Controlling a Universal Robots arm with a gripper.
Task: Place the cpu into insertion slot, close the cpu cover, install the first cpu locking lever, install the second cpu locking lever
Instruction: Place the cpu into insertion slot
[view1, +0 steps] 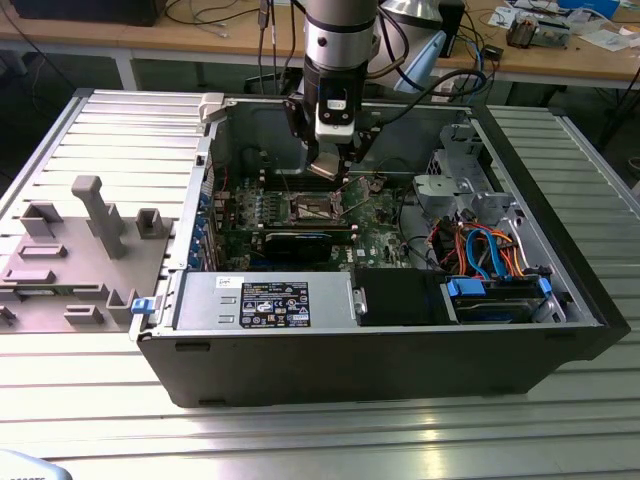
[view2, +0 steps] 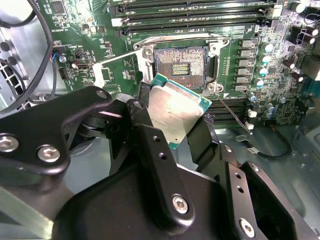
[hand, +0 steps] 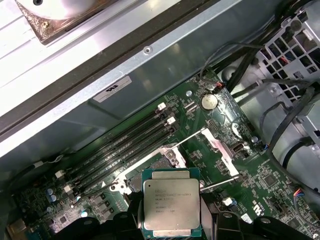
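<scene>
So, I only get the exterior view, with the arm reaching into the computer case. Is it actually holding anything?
Observer: Yes. In the second wrist view the black fingers grip the cpu by its edges, with the silver top showing.
Operator: Is it in its socket?
Observer: No. The insertion slot lies bare with its dark centre exposed. The cpu hangs tilted, not seated.
Operator: What's beside that slot?
Observer: In the first wrist view, long memory slots run alongside it.

Insertion slot (view2: 181, 65) bare, free from above (levers (view2: 120, 56) swung out); mem slots (view2: 200, 12) alongside
</scene>
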